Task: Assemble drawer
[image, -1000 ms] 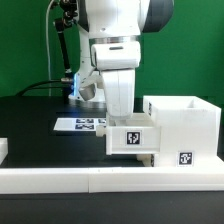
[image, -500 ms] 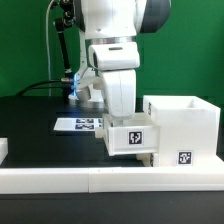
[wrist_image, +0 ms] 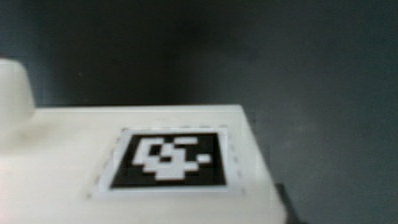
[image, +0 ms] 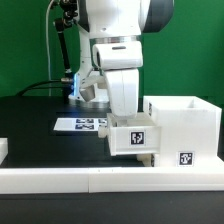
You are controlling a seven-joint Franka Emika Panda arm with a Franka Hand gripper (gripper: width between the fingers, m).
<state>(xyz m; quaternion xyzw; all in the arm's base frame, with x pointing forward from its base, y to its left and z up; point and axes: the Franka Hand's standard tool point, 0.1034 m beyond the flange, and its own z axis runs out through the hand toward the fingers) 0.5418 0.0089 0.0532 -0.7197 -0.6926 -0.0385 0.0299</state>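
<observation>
The large white casing (image: 186,124) stands at the exterior view's right, open at the top, with a tag low on its front. A small white tray (image: 132,137) with a tag on its front hangs against the casing's left side, just above the table. My gripper (image: 126,119) comes straight down onto the tray's top edge. Its fingertips are hidden behind the tray. The tray moves with the arm, so it is held. In the wrist view the tray's white face (wrist_image: 71,135) and its tag (wrist_image: 173,158) fill the lower part, blurred. No finger shows there.
The marker board (image: 80,124) lies flat on the black table behind the tray. A long low white border wall (image: 90,179) runs along the front. A white block (image: 3,150) sits at the far left edge. A green backdrop stands behind the arm.
The arm and the tray shifted a little to the exterior view's left, then back right toward the casing. The casing has not moved.
</observation>
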